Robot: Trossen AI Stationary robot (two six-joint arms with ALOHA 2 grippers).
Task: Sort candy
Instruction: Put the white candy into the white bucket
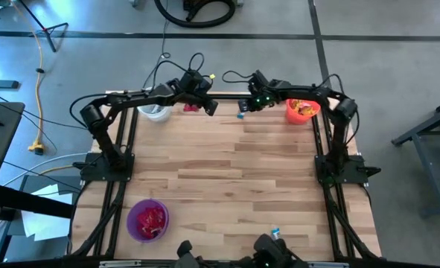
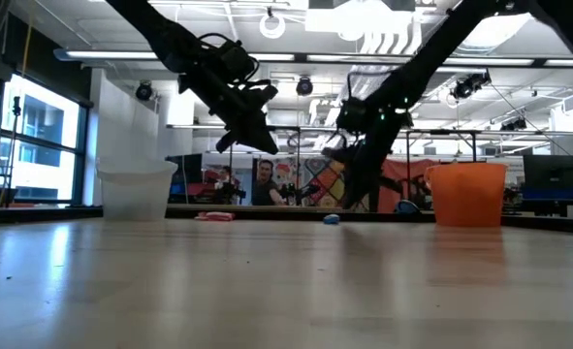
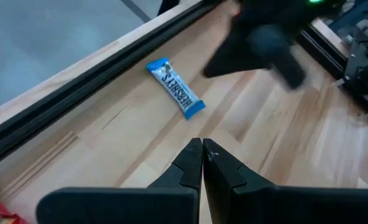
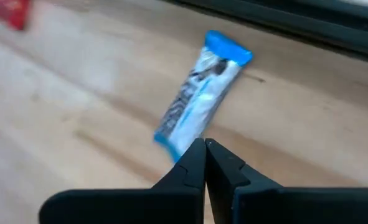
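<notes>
The left tool is hovering, fingers pressed together and empty, near the table's far edge, just right of the white bucket and a red candy. A blue Hershey's bar is lying between the tools. The right tool is hanging over it, closed and empty. Orange bucket and purple bucket are already holding candy; sorting seems nearly done.

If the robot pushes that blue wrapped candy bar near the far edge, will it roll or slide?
The blue candy bar lies flat and long on the table, so it would probably slide or spin, not roll. Its shiny wrapper looks slippery and likely light.
</notes>
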